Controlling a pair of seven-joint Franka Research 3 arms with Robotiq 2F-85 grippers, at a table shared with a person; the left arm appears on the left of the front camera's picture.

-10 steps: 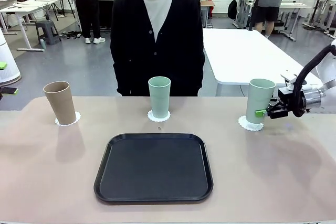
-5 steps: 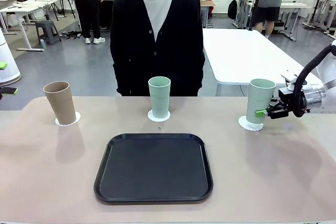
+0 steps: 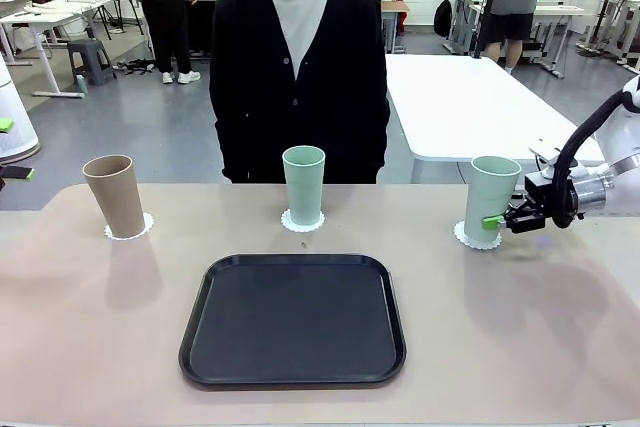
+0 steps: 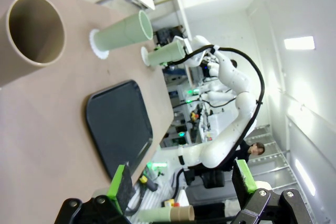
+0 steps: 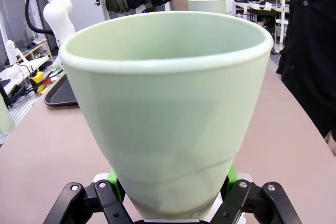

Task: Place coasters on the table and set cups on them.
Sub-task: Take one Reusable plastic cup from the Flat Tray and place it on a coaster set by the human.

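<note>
Clamped low around the right-hand mint cup [image 3: 491,197] is the right gripper [image 3: 497,219], its green pads pressed to the cup's sides just above the base. That cup is seen over a white coaster [image 3: 476,238] near the table's [image 3: 560,347] right edge and leans slightly. A second mint cup [image 3: 303,184] and a tan cup [image 3: 114,195] are each stood on a coaster farther left. Between them, nearer the robot, a black tray [image 3: 293,319] is laid. The left gripper [image 4: 184,182] is held spread wide, grasping nothing.
</note>
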